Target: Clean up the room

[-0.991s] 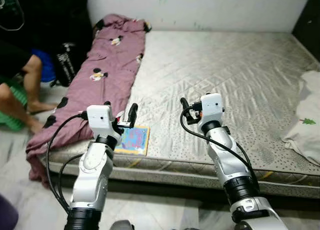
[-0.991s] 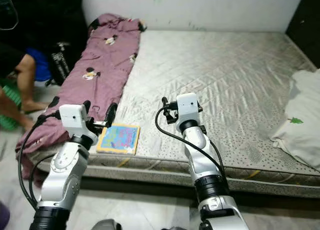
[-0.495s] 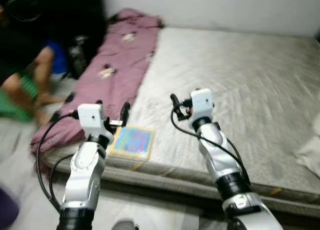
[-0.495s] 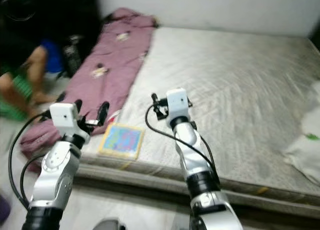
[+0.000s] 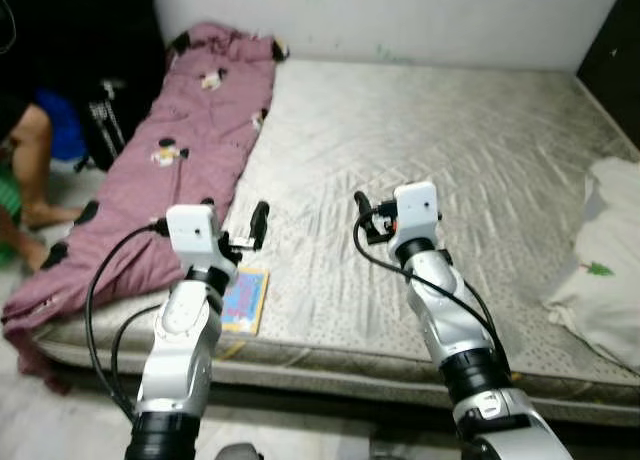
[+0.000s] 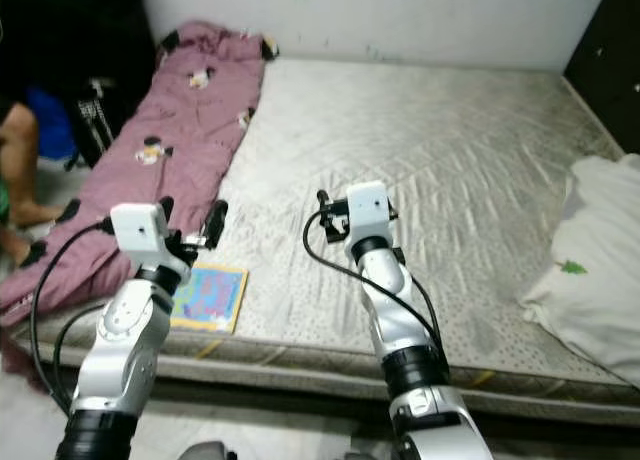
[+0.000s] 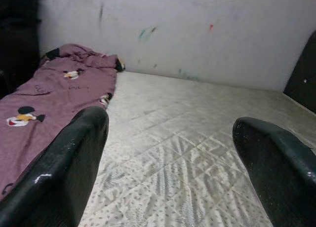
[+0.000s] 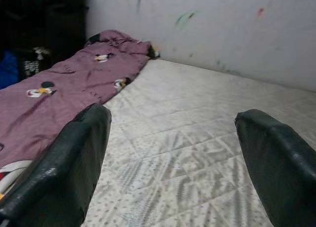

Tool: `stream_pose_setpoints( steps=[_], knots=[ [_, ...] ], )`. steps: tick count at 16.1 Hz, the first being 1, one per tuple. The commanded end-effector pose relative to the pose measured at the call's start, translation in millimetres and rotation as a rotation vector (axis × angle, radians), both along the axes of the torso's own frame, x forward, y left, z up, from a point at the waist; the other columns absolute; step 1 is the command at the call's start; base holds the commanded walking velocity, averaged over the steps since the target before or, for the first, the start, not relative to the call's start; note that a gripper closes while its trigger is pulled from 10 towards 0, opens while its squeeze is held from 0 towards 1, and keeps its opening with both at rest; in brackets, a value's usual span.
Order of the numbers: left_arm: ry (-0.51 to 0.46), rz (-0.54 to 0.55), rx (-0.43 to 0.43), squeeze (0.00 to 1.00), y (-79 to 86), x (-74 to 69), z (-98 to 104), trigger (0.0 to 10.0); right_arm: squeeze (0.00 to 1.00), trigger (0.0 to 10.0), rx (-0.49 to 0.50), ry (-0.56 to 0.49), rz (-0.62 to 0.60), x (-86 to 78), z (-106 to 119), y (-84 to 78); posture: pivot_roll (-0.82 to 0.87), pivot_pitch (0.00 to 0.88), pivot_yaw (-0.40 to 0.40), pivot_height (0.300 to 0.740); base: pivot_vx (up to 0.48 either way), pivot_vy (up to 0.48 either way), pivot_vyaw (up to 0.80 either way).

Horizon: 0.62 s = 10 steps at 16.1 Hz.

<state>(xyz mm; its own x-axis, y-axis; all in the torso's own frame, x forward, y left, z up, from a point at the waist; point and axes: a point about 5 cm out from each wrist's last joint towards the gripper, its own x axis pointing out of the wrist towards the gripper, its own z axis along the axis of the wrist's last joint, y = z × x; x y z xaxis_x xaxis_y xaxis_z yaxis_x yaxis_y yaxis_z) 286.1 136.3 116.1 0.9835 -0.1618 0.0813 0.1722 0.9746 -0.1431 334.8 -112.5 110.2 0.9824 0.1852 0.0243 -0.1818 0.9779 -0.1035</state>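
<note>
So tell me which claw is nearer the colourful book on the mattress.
Left. The left claw hangs open well above the colourful book, which lies at the near edge of the mattress. The right claw is open too, farther along toward the mattress's middle.

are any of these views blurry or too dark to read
Eye views: slightly soft but evenly lit; the mattress quilting and the book can still be made out, though the far-left corner is dark. Left wrist view: its near fingers are soft, and the blanket beyond is crisp. Right wrist view: about as clear.
</note>
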Motion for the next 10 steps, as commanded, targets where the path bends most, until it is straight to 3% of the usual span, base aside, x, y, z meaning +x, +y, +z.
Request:
stream_pose_setpoints(
  steps=[1,10],
  knots=[
    [0.021,0.003,-0.009,0.0,-1.3,0.4,-1.6,10.0,0.0,10.0,-0.001,-0.009,-0.009,2.4,3.0,-3.7,0.05,0.0,0.011,0.74,0.0,-0.281,0.0],
    [0.025,-0.001,-0.016,0.0,-3.2,1.5,-1.7,10.0,0.0,10.0,-0.012,-0.009,-0.004,4.1,3.3,-3.5,0.05,0.0,0.005,0.74,0.0,-0.372,0.0]
  ],
)
